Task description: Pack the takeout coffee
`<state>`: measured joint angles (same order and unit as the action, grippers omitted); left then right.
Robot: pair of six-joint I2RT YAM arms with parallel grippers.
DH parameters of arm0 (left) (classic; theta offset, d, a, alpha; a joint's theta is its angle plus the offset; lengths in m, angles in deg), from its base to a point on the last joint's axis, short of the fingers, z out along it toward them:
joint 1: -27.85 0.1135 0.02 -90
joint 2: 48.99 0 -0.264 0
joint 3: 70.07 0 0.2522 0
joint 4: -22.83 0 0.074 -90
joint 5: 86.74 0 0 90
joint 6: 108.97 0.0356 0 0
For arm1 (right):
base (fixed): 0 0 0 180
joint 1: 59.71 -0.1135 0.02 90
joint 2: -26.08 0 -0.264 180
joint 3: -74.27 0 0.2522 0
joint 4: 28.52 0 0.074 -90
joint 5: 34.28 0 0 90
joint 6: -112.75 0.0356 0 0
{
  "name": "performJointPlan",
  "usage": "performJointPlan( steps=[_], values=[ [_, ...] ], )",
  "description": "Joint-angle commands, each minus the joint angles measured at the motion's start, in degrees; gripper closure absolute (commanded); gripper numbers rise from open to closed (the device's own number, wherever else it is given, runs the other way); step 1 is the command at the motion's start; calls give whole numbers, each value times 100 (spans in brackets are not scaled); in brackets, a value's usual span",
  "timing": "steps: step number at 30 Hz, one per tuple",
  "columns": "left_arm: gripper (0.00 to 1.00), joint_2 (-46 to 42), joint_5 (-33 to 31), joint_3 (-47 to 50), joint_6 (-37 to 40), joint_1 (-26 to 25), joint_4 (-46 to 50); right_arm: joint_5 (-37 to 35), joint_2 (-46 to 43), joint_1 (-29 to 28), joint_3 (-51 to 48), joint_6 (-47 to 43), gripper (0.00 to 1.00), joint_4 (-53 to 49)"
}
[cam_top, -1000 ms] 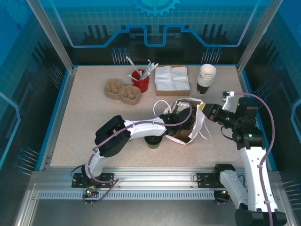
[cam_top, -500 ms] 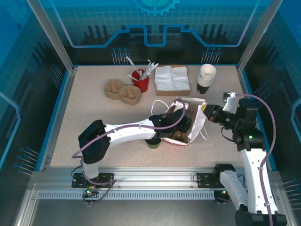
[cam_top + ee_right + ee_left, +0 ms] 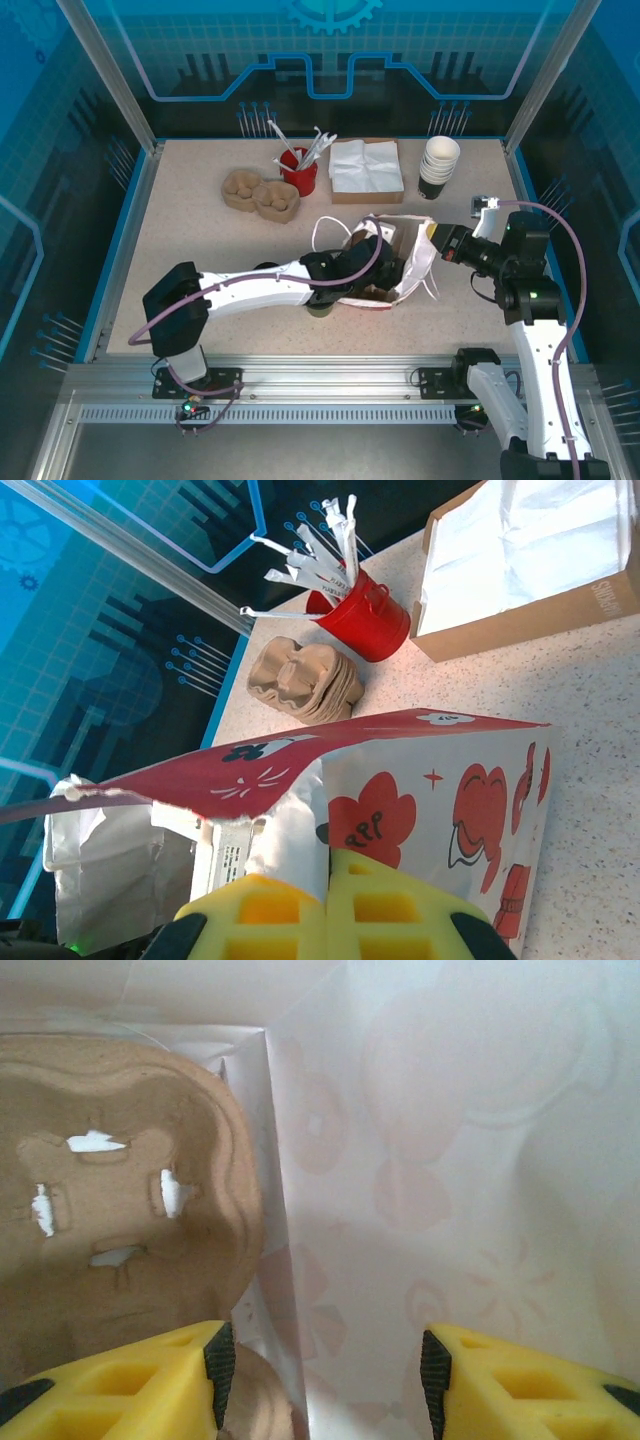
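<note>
Takeout coffee [image 3: 319,308], as far as the overhead view lets me judge, stands on the table [image 3: 190,260] just in front of the paper bag [image 3: 415,270], half hidden under the left arm, so it is probably not packed yet. Over the last second the left arm has lifted its gripper up toward the bag's mouth, and the left gripper [image 3: 326,1365] has spread from nearly closed to well apart, with nothing between its fingers. It seems to have let go of the cardboard cup tray [image 3: 120,1220], which now lies inside the bag against the white lining. The right gripper [image 3: 325,880] is pinched tight on the bag's edge, holding the mouth open. Farther back, a red cup [image 3: 298,172] holds wrapped stirrers, a cardboard box [image 3: 366,166] holds napkins, and spare trays [image 3: 260,193] and lidless cups [image 3: 438,165] sit stacked.
</note>
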<state>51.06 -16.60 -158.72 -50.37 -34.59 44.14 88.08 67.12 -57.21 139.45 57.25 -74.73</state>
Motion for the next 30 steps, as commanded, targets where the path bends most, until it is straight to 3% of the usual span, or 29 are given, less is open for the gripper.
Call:
performJointPlan(
  steps=[1, 8, 12, 20, 30],
  values=[
    [45, 303, -160, -642, -55, 32, 244, -125, -34, -22, 13, 52, 100, -7],
    [42, 954, -364, -1677, -192, 22, 950, -263, -34, -58, 128, 232, 100, -75],
    [43, 748, -424, -1712, -245, 21, 996, -418, -61, -60, 176, 38, 100, -199],
    [45, -323, 162, -788, -113, -23, 257, -511, -43, -20, 182, -54, 100, -127],
    [56, -1302, 441, 369, 30, -58, -653, 30, -319, -4, -69, -631, 100, 446]
  ],
)
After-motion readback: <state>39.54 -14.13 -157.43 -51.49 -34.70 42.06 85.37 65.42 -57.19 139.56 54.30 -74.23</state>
